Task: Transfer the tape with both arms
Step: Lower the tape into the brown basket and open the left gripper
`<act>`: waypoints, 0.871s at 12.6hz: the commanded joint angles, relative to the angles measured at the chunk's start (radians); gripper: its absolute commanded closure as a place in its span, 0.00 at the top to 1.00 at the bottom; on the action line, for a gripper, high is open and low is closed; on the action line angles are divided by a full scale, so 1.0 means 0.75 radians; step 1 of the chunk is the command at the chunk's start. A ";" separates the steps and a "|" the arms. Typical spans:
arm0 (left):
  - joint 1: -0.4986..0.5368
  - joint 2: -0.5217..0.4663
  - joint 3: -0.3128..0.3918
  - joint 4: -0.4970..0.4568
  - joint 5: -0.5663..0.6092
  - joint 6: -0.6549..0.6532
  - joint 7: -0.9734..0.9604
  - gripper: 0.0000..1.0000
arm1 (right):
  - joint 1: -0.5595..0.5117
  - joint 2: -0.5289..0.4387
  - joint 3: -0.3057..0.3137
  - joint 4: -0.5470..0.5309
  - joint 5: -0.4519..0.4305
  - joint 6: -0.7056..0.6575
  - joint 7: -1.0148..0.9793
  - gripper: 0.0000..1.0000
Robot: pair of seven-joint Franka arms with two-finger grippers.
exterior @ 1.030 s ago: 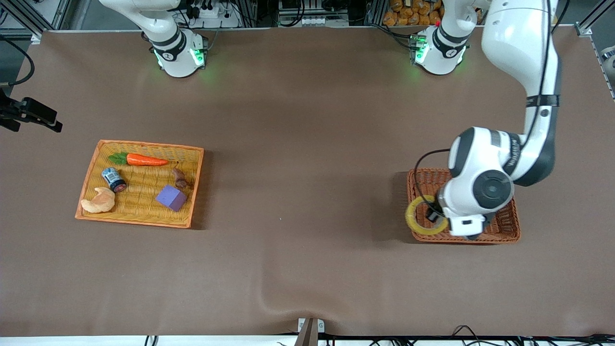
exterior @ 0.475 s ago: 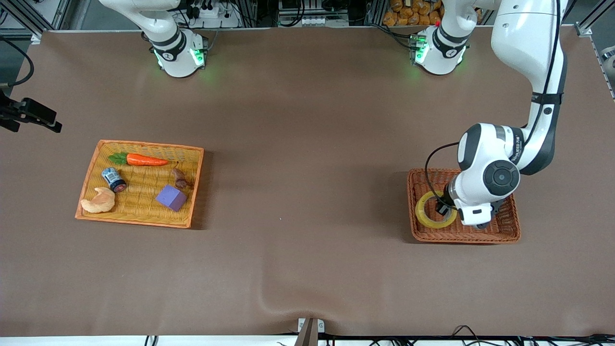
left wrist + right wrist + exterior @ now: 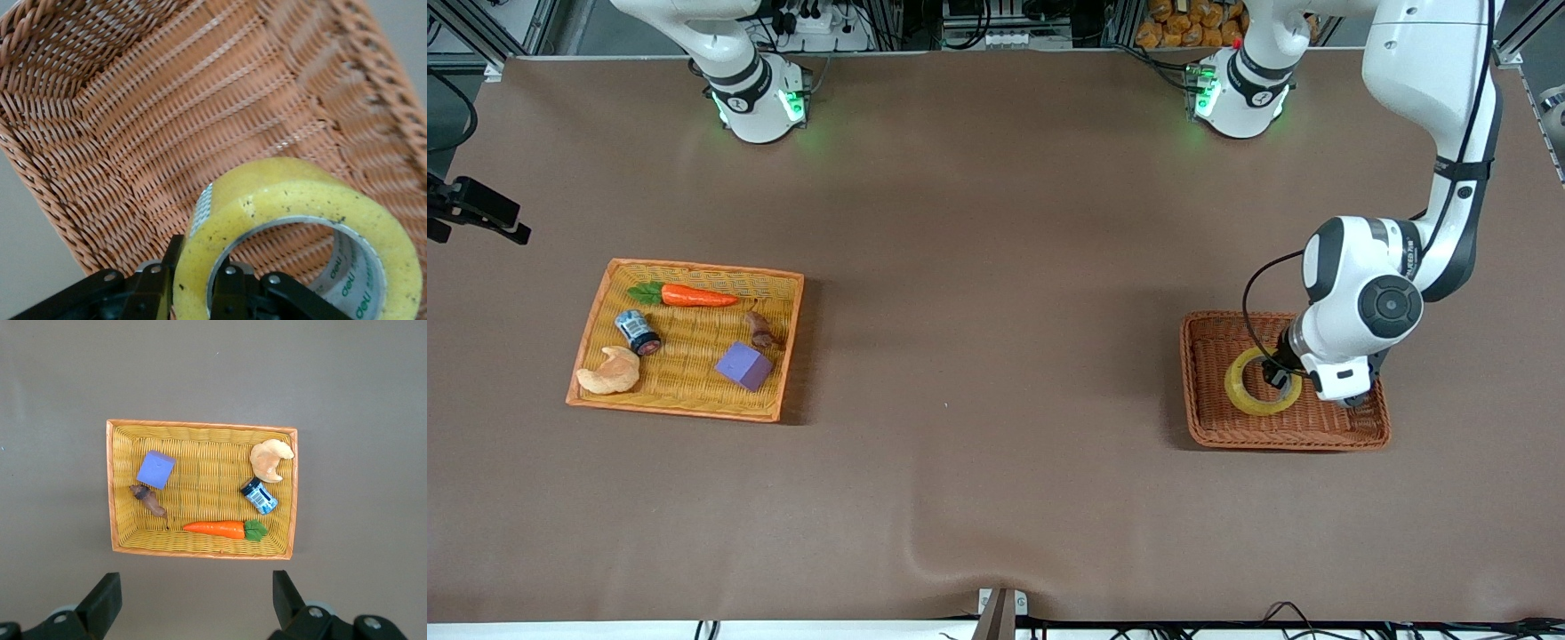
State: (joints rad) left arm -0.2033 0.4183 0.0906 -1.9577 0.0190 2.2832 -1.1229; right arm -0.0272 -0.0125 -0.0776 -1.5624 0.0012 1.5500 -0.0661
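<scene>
So we've got the tape (image 3: pixel 1261 381) pinched by the left gripper (image 3: pixel 1282 377), one finger inside the ring and one outside, clamped across the wall of the roll. That grip makes sense to us: the ring is too wide to span, so biting one side is the easy way to carry it. From the left wrist view the tape (image 3: pixel 300 233) hangs over the floor of the brown wicker basket (image 3: pixel 200 120), and we can't tell if its edge touches the weave yet.

In the front view the roll sits at about 9 o'clock from the left gripper, over the middle of that brown wicker basket (image 3: pixel 1209 436) at the left arm's end of the table. Looks like a drop-off spot to us.

The right gripper (image 3: pixel 197 603) waits spread wide, high over the yellow tray (image 3: pixel 113 487). In it, the carrot (image 3: pixel 223 529) lies at 6 o'clock from the tray's centre in that wrist view, with the croissant toy (image 3: pixel 270 459), purple block (image 3: pixel 156 469) and small can (image 3: pixel 259 496) around.
</scene>
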 commanded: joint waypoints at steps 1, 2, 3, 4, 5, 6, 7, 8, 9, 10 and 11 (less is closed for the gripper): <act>0.030 -0.065 -0.012 -0.075 0.034 0.056 -0.006 0.00 | 0.001 0.015 -0.001 0.017 -0.002 -0.009 0.004 1.00; 0.056 -0.063 -0.012 -0.075 0.034 0.067 -0.006 0.00 | 0.004 0.015 -0.001 0.017 -0.002 -0.005 0.004 1.00; 0.066 -0.057 -0.014 -0.075 0.036 0.069 0.000 0.00 | 0.006 0.015 -0.001 0.019 -0.002 -0.001 0.004 1.00; 0.083 -0.051 -0.014 -0.075 0.034 0.069 0.018 0.29 | 0.006 0.019 -0.001 0.019 -0.002 0.001 0.004 1.00; 0.093 -0.048 -0.016 -0.075 0.034 0.081 0.020 0.99 | 0.008 0.021 0.001 0.019 0.000 0.003 0.004 1.00; 0.095 -0.054 -0.016 -0.077 0.034 0.083 0.023 1.00 | 0.008 0.027 0.001 0.019 0.000 0.003 0.004 1.00; 0.099 -0.055 -0.016 -0.077 0.034 0.083 0.023 1.00 | 0.010 0.029 0.001 0.019 0.000 0.005 0.004 1.00; 0.097 -0.059 -0.018 -0.077 0.034 0.083 0.027 1.00 | 0.008 0.031 0.001 0.019 0.013 0.005 0.004 1.00; 0.099 -0.071 -0.018 -0.075 0.034 0.079 0.055 1.00 | 0.002 0.031 0.001 0.019 0.027 0.005 0.004 1.00; 0.097 -0.097 -0.021 -0.075 0.034 0.073 0.112 1.00 | -0.001 0.031 0.001 0.019 0.027 0.005 0.004 1.00; 0.097 -0.126 -0.021 -0.071 0.034 0.061 0.183 1.00 | -0.003 0.031 0.001 0.021 0.027 0.005 0.004 1.00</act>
State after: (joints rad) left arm -0.1386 0.3895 0.0845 -1.9850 0.0203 2.3327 -1.0473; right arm -0.0262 0.0045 -0.0754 -1.5624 0.0079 1.5568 -0.0661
